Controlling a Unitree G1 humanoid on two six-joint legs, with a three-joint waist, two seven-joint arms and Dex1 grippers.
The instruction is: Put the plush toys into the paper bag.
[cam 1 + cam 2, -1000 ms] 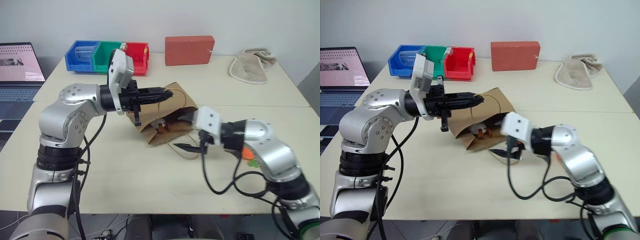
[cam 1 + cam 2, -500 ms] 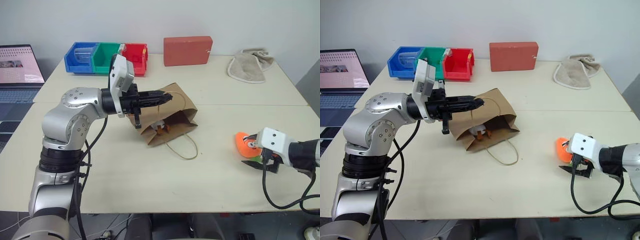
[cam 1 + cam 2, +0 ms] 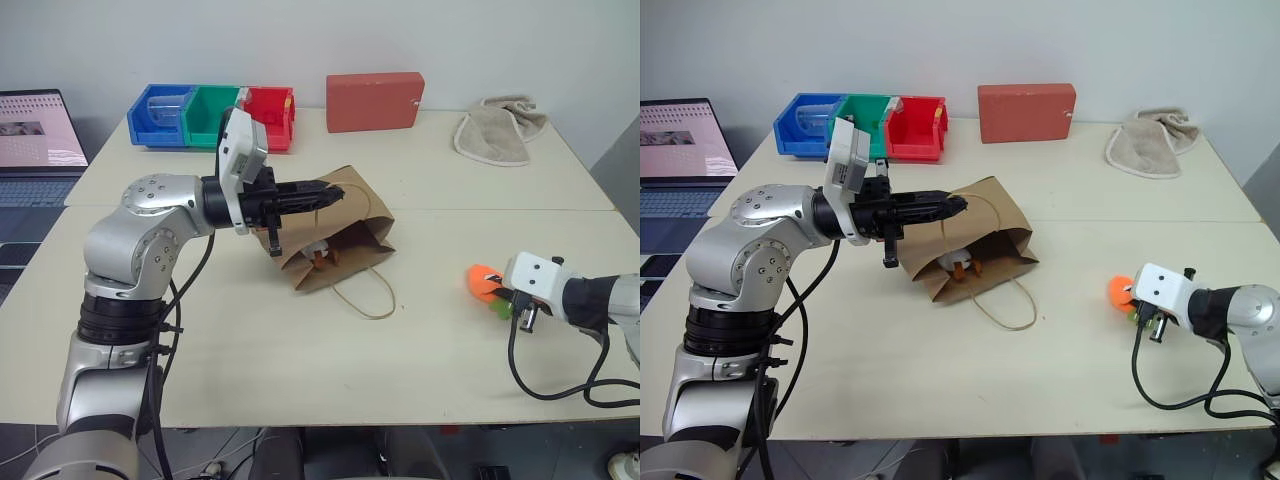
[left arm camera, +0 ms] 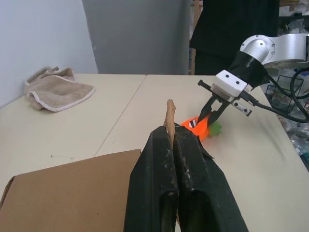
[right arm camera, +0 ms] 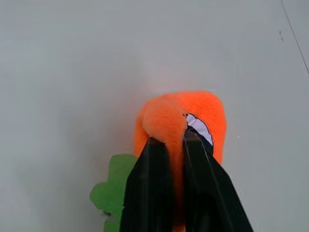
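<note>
No readable brand or label anywhere; the laptop at the left edge of the head view shows a pinkish page, text too small to read.

Left gripper sits centre frame, pointing level toward the right, jaws pressed together on the top edge of the paper bag, holding the mouth up. In the left wrist view the fingers pinch a thin strip of brown paper between them.

The bag lies on its side mid-table, mouth facing the near edge. The egg toy is inside, white body and brown legs visible in the opening. One cord handle loops out flat on the table in front of the bag.

Right gripper is at lower right of the head view, near the table's right edge, jaws clamped on the carrot toy. The right wrist view shows the fingertips dug into the orange plush, green leaves beside them. The carrot rests on the table, well apart from the bag.

Open room: bare tabletop between carrot and bag, and along the near edge. A seam between two tables runs across behind the bag.

Back row, upper frame: blue, green and red bins at left, red box in the middle, beige cloth at right, all well clear of both arms.
</note>
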